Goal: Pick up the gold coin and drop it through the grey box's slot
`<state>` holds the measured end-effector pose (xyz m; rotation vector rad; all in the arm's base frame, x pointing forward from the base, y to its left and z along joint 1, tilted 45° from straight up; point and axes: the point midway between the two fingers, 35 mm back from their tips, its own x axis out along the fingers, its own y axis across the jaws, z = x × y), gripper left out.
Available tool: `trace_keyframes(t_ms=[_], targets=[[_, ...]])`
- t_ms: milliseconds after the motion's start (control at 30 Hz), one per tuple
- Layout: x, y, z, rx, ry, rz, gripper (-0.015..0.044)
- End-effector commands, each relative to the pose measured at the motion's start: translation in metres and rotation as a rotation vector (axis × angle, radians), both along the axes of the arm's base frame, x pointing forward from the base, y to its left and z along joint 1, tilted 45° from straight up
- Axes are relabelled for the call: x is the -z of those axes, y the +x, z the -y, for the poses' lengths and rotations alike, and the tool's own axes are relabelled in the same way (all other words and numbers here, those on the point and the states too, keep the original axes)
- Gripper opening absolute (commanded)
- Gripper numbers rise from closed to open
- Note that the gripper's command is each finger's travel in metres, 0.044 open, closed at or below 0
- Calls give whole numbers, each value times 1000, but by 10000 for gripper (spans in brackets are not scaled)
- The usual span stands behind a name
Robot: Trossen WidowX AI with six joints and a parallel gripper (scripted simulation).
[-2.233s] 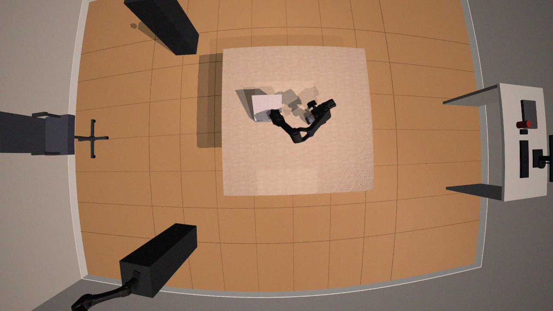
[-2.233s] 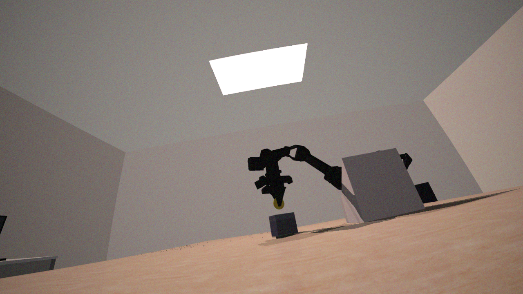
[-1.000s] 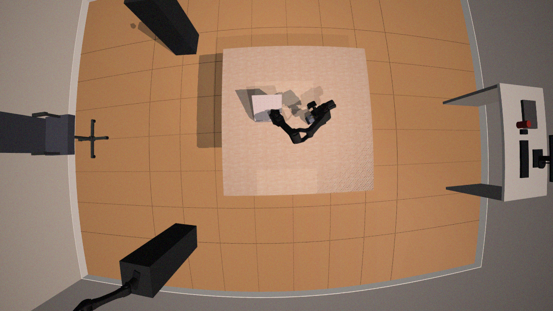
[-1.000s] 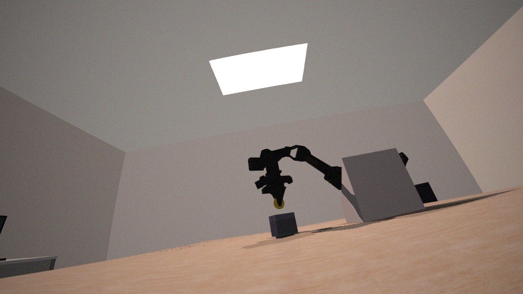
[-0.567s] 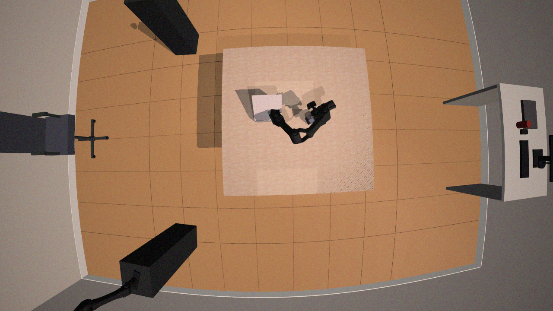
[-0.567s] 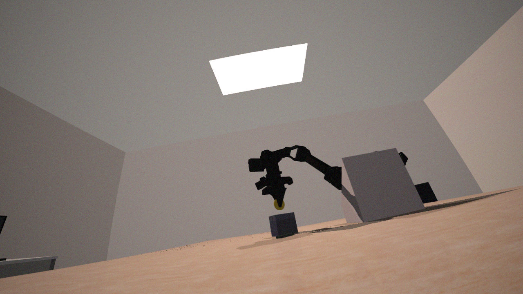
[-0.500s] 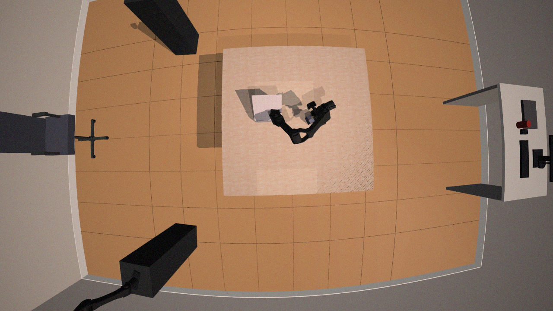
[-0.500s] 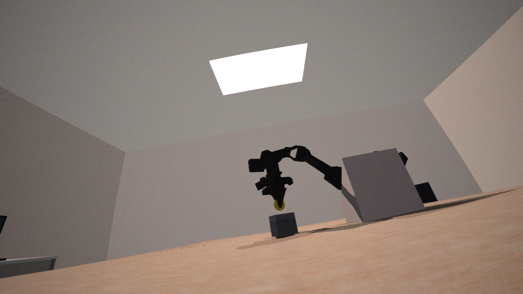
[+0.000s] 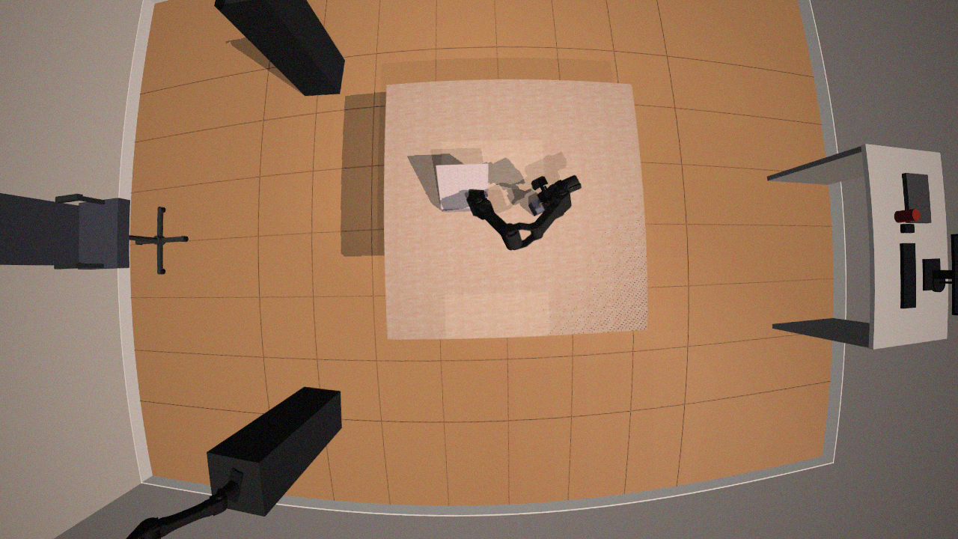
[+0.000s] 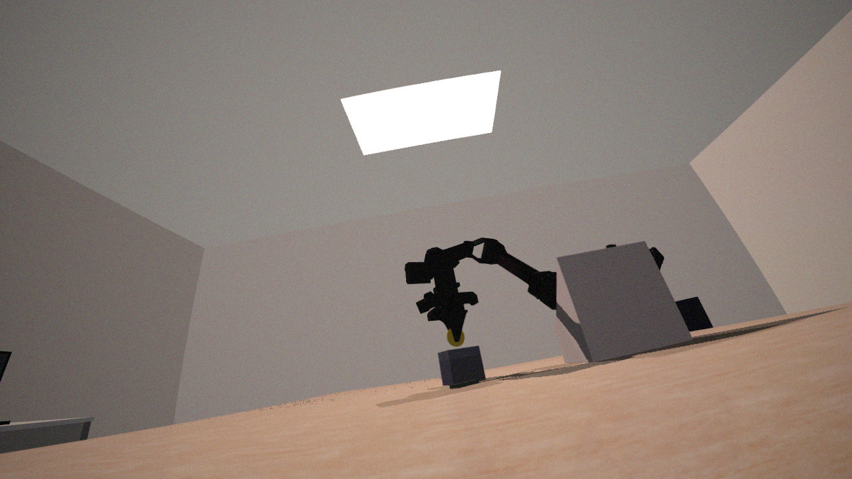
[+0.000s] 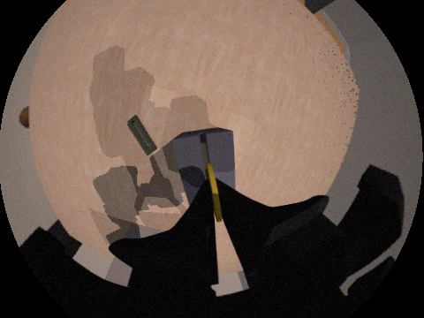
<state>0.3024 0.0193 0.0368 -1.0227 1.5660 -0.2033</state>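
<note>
My gripper (image 10: 456, 336) (image 11: 211, 183) is shut on the gold coin (image 10: 450, 340) (image 11: 213, 177), which stands on edge between the fingertips. The coin is a little above the grey box (image 10: 465, 365) (image 11: 222, 152), with a gap between them in the exterior view. In the wrist view the dark slot (image 11: 203, 142) in the lid shows ahead of the coin and runs nearly in line with it; its near part is hidden behind the coin and fingers. The empty dark-green holder (image 11: 142, 135) lies to the left of the box in the wrist view.
A large pale block (image 9: 462, 180) (image 10: 622, 301) stands beside the arm's base on the table (image 9: 495, 295) (image 10: 357, 438). Shadows of the arm fall around the box and holder. Black pillars (image 9: 284, 46) (image 9: 274, 449) stand off the table.
</note>
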Motion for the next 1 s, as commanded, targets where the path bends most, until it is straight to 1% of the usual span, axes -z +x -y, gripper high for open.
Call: trace_keyframes(t_ms=[0, 233, 433, 733, 967], targets=[[2, 0, 2, -6, -5, -6, 0], [5, 0, 4, -7, -5, -7, 0], [3, 0, 2, -2, 0, -1, 157], [3, 0, 2, -2, 0, -1, 161], [-10, -1, -10, -3, 1, -1, 344]])
